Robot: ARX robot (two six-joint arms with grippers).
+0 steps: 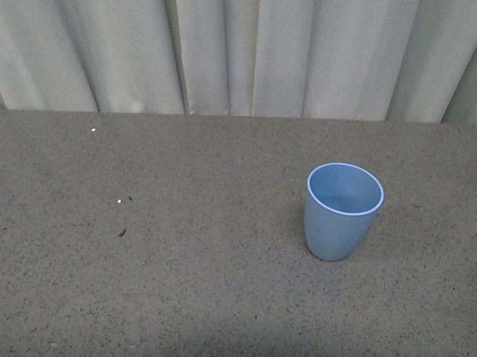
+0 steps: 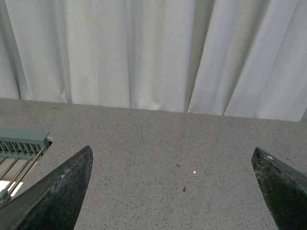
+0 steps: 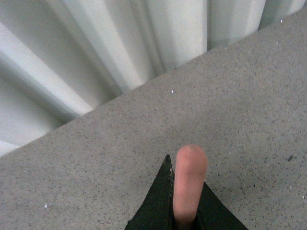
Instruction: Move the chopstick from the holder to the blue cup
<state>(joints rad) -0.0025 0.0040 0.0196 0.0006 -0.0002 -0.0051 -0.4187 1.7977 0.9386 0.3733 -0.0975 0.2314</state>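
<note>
right gripper [image 3: 184, 191] pinching chopstick [image 3: 189, 182], blue cup [image 1: 343, 212] upright

The surface [image 1: 187, 290] looks like matt, speckled grey stone. The blue cup [image 1: 340, 218] is smooth plastic with a soft sheen. The chopstick [image 3: 190, 184] is smooth, matt salmon-pink. The curtain [image 1: 242, 49] is pale, pleated cloth.

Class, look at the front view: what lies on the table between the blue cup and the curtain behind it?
Nothing: in the front view, only bare speckled table separates the blue cup from the curtain.

Grey speckled table [image 1: 187, 290]; blue cup [image 1: 341, 212] upright.
</note>
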